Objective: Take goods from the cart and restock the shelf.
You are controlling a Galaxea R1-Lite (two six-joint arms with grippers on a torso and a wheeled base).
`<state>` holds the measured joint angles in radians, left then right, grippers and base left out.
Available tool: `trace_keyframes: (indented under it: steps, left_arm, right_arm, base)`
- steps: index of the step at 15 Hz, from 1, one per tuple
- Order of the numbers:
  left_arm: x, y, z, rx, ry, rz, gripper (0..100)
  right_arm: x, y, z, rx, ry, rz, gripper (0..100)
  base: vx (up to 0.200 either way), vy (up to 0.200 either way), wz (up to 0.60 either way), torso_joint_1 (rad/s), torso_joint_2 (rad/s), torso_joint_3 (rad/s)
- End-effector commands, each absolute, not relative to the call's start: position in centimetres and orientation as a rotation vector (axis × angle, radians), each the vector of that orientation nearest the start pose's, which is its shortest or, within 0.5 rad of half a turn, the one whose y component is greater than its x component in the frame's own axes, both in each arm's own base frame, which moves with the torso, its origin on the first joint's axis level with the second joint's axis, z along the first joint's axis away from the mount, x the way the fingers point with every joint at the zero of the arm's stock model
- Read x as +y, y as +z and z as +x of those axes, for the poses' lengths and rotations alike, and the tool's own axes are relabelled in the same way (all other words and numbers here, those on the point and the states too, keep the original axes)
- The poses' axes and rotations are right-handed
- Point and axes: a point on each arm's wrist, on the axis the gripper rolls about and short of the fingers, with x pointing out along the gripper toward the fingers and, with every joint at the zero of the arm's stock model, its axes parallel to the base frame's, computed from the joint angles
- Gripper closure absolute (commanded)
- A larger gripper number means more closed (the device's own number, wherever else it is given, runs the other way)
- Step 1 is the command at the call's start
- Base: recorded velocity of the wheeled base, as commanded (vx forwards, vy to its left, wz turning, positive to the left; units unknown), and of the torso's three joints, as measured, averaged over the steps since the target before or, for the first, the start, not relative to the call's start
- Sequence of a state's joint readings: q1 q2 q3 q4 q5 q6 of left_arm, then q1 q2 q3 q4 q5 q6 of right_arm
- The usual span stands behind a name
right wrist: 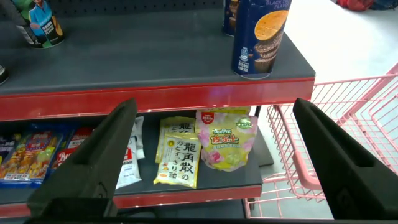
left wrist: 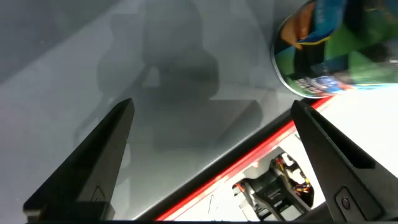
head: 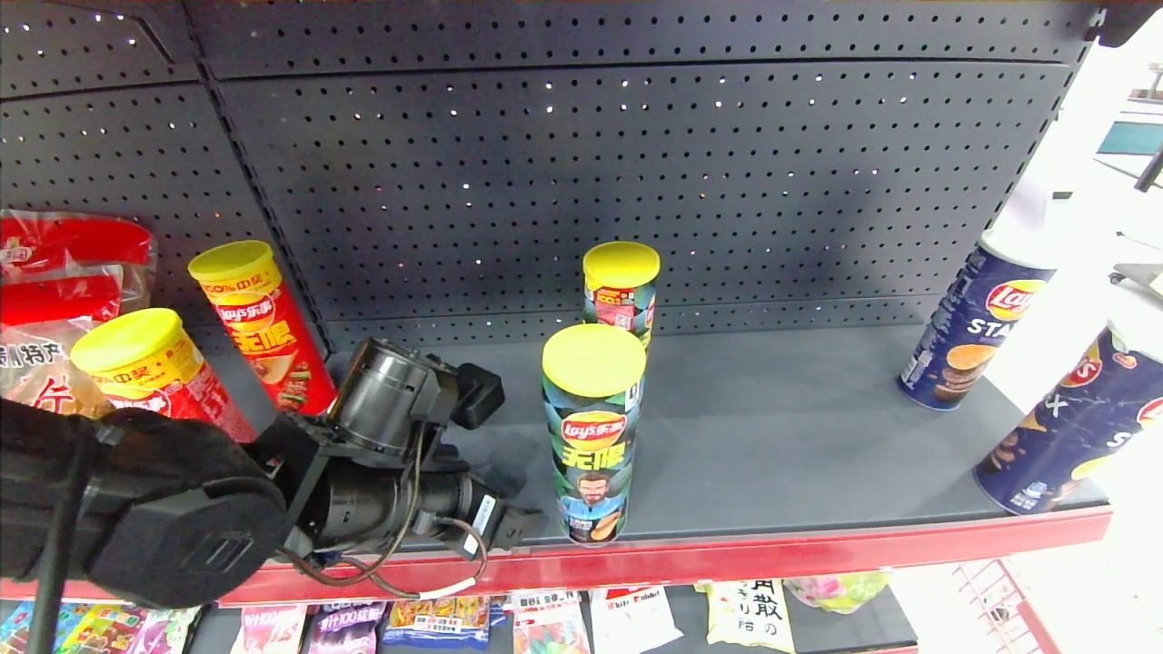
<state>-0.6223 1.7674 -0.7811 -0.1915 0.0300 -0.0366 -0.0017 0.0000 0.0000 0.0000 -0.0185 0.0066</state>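
A green chips can [head: 593, 427] with a yellow lid stands upright near the front of the grey shelf [head: 772, 436]; a second green can [head: 621, 291] stands behind it. My left gripper [left wrist: 212, 106] is open and empty, low over the shelf's front edge just left of the front green can [left wrist: 329, 56]. The left wrist [head: 400, 481] lies by the red front lip [head: 818, 549]. My right gripper [right wrist: 214, 109] is open and empty, out in front of the shelf's right end, facing a blue can [right wrist: 258, 37]. The pink wire cart [right wrist: 348, 143] is beside it.
Two red cans [head: 263, 327] and a red snack bag [head: 54, 272] stand at the shelf's left. Two blue cans [head: 977, 322] stand at its right end, the nearer one [head: 1072, 427] at the front corner. Snack packets [right wrist: 180, 152] lie on the lower shelf. Perforated back panel [head: 636, 182] behind.
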Motion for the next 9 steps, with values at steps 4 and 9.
trace_keyframes:
  steps: [4, 9]
  left_arm:
    - [-17.10, 11.64, 24.03, 0.771, -0.540, 0.225, 0]
    - [-17.50, 11.69, 24.43, 0.766, -0.543, 0.225, 0]
  right_arm:
    - [-0.04, 7.55, -2.27, 0.001, -0.020, 0.006, 0]
    - [-0.04, 7.55, -2.27, 0.001, -0.020, 0.006, 0]
  base:
    - [0.000, 0.000, 0.00, 0.000, 0.00, 0.000]
    - [0.000, 0.000, 0.00, 0.000, 0.00, 0.000]
